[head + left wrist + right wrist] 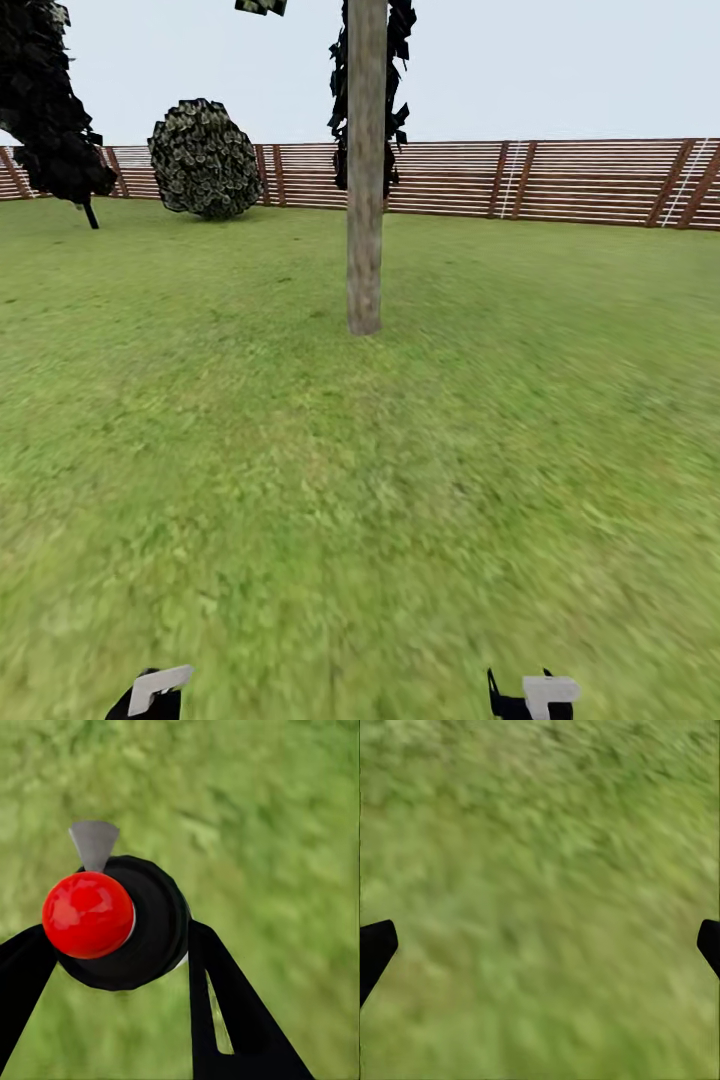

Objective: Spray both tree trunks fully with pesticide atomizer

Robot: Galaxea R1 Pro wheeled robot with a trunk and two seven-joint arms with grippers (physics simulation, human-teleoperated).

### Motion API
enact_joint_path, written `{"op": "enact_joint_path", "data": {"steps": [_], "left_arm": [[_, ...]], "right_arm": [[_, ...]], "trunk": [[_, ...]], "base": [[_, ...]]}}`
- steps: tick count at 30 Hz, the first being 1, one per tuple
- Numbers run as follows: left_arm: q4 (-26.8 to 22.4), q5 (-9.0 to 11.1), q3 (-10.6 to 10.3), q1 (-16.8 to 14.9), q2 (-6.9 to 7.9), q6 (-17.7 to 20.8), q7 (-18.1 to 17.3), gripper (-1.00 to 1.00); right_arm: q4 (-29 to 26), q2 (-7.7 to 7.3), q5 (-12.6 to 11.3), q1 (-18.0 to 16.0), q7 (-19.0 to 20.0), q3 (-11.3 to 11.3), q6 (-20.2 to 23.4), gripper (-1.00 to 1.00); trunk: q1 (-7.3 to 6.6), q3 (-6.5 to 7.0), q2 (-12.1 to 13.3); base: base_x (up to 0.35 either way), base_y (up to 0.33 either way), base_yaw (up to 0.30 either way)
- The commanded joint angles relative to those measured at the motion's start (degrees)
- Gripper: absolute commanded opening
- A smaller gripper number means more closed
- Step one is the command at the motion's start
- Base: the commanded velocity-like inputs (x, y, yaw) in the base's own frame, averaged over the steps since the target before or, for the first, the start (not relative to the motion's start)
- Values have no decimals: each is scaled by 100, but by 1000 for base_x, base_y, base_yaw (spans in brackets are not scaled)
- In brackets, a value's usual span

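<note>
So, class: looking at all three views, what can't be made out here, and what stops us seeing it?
- Tree trunk, head view: its crown is cut off by the top edge.
- Atomizer, left wrist view: only its red top and black body show end-on between the left gripper's fingers; the rest hides behind them.
- Right gripper, right wrist view: only fingertips show at the edges.
- Second tree: can't tell where it stands.

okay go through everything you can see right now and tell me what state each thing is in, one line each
Left tool: shut on the sprayer.
Sprayer: held between the left tool's fingers, red cap facing the camera, over grass.
Right tool: open, nothing between its fingers, over grass.
Tree trunk: upright on the lawn ahead, bark bare, no white specks on it.
Round bush: standing by the fence.
</note>
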Motion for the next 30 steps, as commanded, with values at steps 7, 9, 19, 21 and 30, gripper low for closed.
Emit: {"op": "enact_joint_path", "data": {"steps": [7, 9, 19, 21, 30], "left_arm": [[-9, 3, 2, 25, -7, -17, -5, -100], [-34, 2, 0, 25, -24, -20, -20, -100], [-51, 2, 0, 25, -38, -15, -49, -100], [-58, 2, -1, 25, -20, -14, -47, -100], [-13, 2, -3, 29, -41, -18, -52, -100]], "right_arm": [[4, -7, 10, 0, 1, -5, 0, 100], [5, -8, 13, -1, 6, -4, 0, 100], [5, 1, 23, 0, 17, 3, 8, 100], [5, 1, 23, 0, 12, 3, 8, 100], [5, -12, 22, 0, 9, 3, 9, 100]], "trunk": [[0, 0, 0], [0, 0, 0], [0, 0, 0], [0, 0, 0], [0, 0, 0]], "base": [[339, 0, 0], [339, 0, 0], [339, 0, 0], [340, 0, 0], [340, 0, 0]]}}
